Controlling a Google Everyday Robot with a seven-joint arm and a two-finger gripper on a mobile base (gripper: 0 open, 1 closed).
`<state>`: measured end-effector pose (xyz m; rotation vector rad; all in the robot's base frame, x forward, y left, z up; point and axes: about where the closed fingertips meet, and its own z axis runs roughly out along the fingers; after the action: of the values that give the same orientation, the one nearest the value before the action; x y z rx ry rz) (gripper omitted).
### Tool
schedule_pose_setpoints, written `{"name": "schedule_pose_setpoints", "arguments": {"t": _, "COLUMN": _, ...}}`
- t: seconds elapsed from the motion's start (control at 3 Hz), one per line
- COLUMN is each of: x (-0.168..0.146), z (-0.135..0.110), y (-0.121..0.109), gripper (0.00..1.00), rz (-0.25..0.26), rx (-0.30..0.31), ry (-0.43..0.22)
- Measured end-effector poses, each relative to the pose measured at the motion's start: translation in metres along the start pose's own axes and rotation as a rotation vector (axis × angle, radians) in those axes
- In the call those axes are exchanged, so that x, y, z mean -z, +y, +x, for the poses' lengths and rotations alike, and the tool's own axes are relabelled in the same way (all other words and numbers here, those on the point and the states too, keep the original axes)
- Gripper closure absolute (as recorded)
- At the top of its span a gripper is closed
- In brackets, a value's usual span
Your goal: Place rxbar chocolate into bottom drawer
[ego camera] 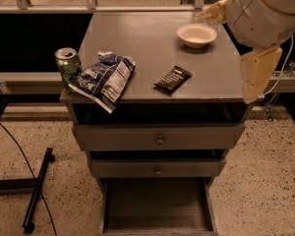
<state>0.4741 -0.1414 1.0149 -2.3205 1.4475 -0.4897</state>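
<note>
The rxbar chocolate [172, 79], a small flat black wrapper with white lettering, lies on the grey cabinet top [152, 38], right of centre near the front edge. The bottom drawer [157, 203] is pulled open below the two knobbed drawers, and its flat floor is bare. My arm's big white body [265, 11] fills the top right corner. A tan part that I take for my gripper [210, 12] pokes out at the back right, just above a white bowl [196, 34] and well away from the bar.
A blue-and-white chip bag [104, 77] lies at the front left, overhanging the edge. A green can [68, 65] stands at the left corner. A tan gripper finger [258, 73] hangs beside the cabinet's right edge. A black stand and cable [37, 188] lie on the floor at left.
</note>
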Motion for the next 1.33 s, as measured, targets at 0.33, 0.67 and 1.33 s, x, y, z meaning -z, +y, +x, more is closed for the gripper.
{"name": "schedule_pose_setpoints", "arguments": {"t": 0.33, "x": -0.051, "z": 0.015, "y": 0.002, "gripper": 0.0, "rz": -0.055, "rx": 0.046, "ry": 0.003}}
{"name": "schedule_pose_setpoints", "arguments": {"t": 0.67, "x": -0.084, "z": 0.016, "y": -0.001, "gripper": 0.0, "rz": -0.106, "rx": 0.065, "ry": -0.022}}
{"name": "schedule_pose_setpoints", "arguments": {"t": 1.33, "x": -0.095, "z": 0.005, "y": -0.011, "gripper": 0.0, "rz": -0.116, "rx": 0.138, "ry": -0.048}}
